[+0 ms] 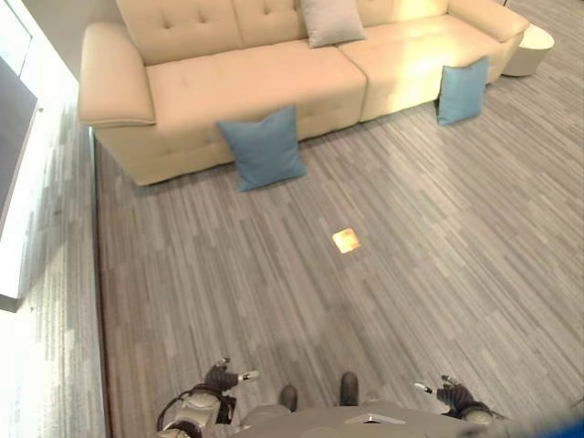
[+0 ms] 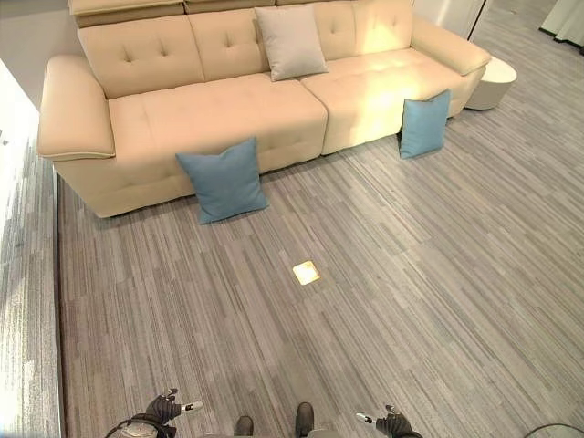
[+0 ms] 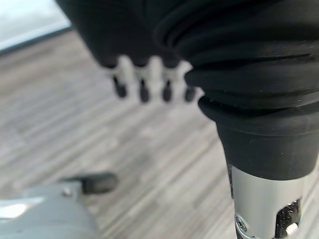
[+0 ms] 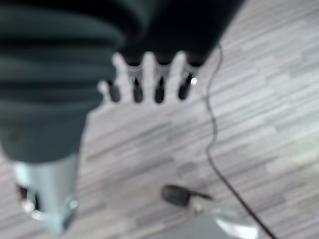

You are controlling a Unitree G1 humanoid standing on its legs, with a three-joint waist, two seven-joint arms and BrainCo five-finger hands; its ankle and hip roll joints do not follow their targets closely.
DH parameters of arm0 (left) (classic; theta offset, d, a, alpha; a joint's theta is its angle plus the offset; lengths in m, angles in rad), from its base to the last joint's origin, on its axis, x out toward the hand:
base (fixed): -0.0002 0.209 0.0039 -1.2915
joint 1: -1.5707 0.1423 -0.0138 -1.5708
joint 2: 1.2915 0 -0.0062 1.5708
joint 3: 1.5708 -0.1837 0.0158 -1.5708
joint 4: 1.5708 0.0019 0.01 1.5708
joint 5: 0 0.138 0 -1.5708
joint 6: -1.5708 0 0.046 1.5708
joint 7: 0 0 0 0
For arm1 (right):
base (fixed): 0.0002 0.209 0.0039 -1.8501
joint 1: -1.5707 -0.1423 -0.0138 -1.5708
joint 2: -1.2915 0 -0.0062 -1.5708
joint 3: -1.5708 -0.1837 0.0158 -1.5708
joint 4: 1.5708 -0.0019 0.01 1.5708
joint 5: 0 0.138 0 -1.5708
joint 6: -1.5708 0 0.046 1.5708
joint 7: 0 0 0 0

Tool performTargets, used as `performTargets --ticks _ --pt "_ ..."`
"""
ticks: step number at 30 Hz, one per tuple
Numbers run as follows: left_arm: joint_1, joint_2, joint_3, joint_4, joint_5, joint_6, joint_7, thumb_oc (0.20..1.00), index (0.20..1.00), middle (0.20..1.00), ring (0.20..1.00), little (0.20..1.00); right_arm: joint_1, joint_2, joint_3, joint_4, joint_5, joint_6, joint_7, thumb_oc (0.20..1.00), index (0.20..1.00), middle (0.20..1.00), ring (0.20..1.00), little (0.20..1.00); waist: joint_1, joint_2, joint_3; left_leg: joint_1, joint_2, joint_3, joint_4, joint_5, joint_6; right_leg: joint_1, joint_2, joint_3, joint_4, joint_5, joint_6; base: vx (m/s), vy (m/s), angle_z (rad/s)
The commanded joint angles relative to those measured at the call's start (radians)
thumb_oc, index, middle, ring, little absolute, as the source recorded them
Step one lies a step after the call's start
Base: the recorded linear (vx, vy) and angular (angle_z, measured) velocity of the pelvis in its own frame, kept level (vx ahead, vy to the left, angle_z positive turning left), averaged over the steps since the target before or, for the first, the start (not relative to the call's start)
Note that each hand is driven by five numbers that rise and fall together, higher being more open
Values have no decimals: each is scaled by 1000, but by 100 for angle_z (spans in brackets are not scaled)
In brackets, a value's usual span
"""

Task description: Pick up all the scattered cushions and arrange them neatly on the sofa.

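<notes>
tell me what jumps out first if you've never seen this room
The long cream sofa across the far side, with a beige cushion propped on its backrest. Then two blue cushions on the grey wood floor, leaning against the sofa's front: the left blue cushion below the left seat, the right blue cushion near the right end.

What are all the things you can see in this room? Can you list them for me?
Sofa: one, cream, long, at the far side of the floor.
Grey cushion: one, light grey, upright on the sofa against its backrest.
Blue cushions: two, blue, on the floor leaning against the sofa front, one near the left end, one near the right end.
Round table: one, cream, beside the sofa's right end.
Floor: grey wood-look planks, with a small bright square patch.
Left robot hand: low at the near edge, fingers relaxed, holding nothing.
Right robot hand: same.
</notes>
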Motion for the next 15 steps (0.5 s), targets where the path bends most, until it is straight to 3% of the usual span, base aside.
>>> performTargets --ticks 1,15 --pt "-48 -14 -14 45 -9 -10 23 1000 1000 1000 1000 1000 11 -31 -6 24 4 -1 -10 1000 1000 1000 1000 1000 0 22 -31 -39 -23 42 2 44 -55 14 11 17 59 -85 70 29 -53 4" --pt "-13 -10 -8 70 -10 -3 23 1000 1000 1000 1000 1000 18 -23 2 26 12 -5 -10 1000 1000 1000 1000 1000 -16 15 -37 -28 -7 58 2 43 -75 45 25 11 29 -87 61 8 -36 1"
